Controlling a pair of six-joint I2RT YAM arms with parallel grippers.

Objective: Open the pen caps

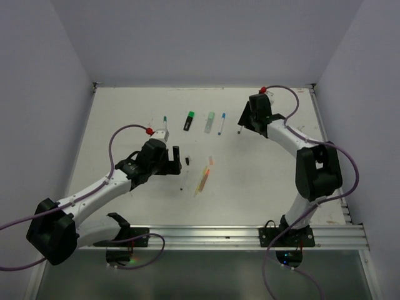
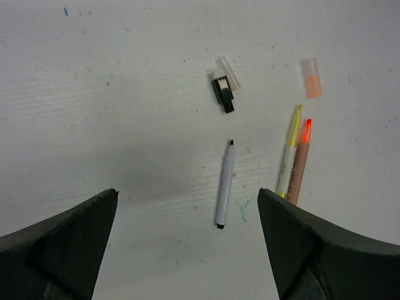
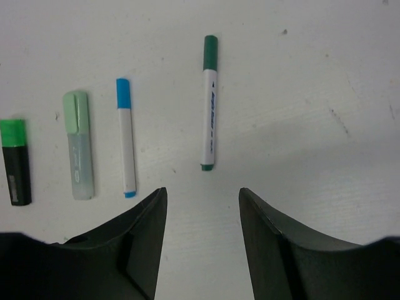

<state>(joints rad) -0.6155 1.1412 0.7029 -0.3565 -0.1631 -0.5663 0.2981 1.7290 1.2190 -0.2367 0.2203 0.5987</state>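
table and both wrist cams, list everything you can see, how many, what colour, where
capped pens: 3, white barrels; teal-capped pen at the far row's left end, blue-capped pen and dark green-capped pen at its right end
black marker: 1, bright green cap on, far row
mint highlighter: 1, pale mint, capped, between black marker and blue-capped pen
uncapped pen: 1, white, dark tip, mid-table
uncapped highlighters: 2, yellow highlighter and orange highlighter, side by side right of the uncapped pen
loose caps: 3, black cap, clear cap, orange cap, just beyond those tips
table: 1, white
left gripper: 1, black, open over the uncapped pen
right gripper: 1, black, open, empty, by the far row
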